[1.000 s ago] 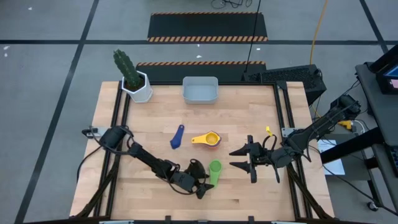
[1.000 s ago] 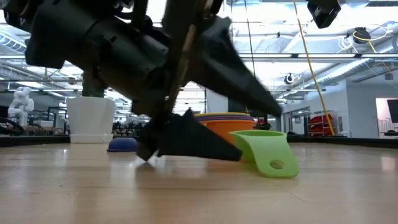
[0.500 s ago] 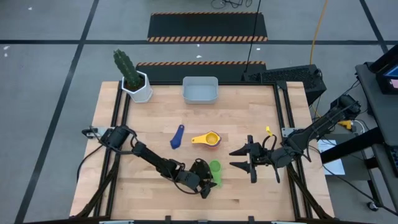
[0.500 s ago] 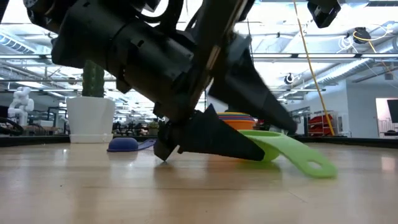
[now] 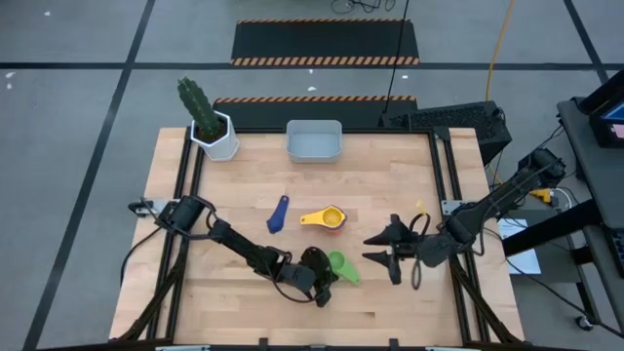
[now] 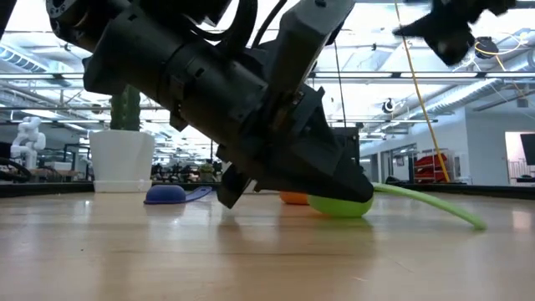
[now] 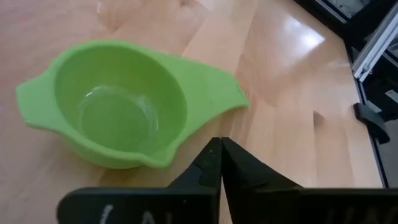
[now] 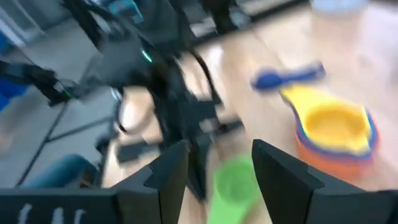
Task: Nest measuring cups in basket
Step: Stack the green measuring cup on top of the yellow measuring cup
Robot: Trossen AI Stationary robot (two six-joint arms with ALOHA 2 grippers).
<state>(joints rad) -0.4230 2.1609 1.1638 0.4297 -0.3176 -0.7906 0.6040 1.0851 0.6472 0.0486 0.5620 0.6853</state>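
The green measuring cup (image 5: 340, 265) lies near the front edge of the desk (image 5: 409, 175), just ahead of the left pincer (image 5: 327, 280), whose jaws have come together with nothing between them. In the left wrist view the two dark fingers (image 7: 219, 163) meet tip to tip just beside the green cup's (image 7: 121, 109) rim, by its flat handle, and the plastic sits outside them, not clamped. In the low view the cup (image 6: 347, 204) is tipped against the pincer's nose (image 6: 330, 186), its handle trailing away along the desk.

You are at the pick-up step for this cup, and the grasp looks to have missed. The next move, by this reading, calls for you to part the jaws, set one finger inside the bowl or either side of the handle, and close again before lifting.

The stacked cups (image 5: 330, 218), yellow on top with orange beneath, sit near the middle of the desk; the dark blue cup (image 5: 278, 214) lies beside them toward the left edge. The basket (image 5: 313, 142) stands at the back edge, well apart from all of them, with no cup visible in it. The right pincer (image 5: 387, 251) hovers toward the right edge, jaws apart and holding nothing.
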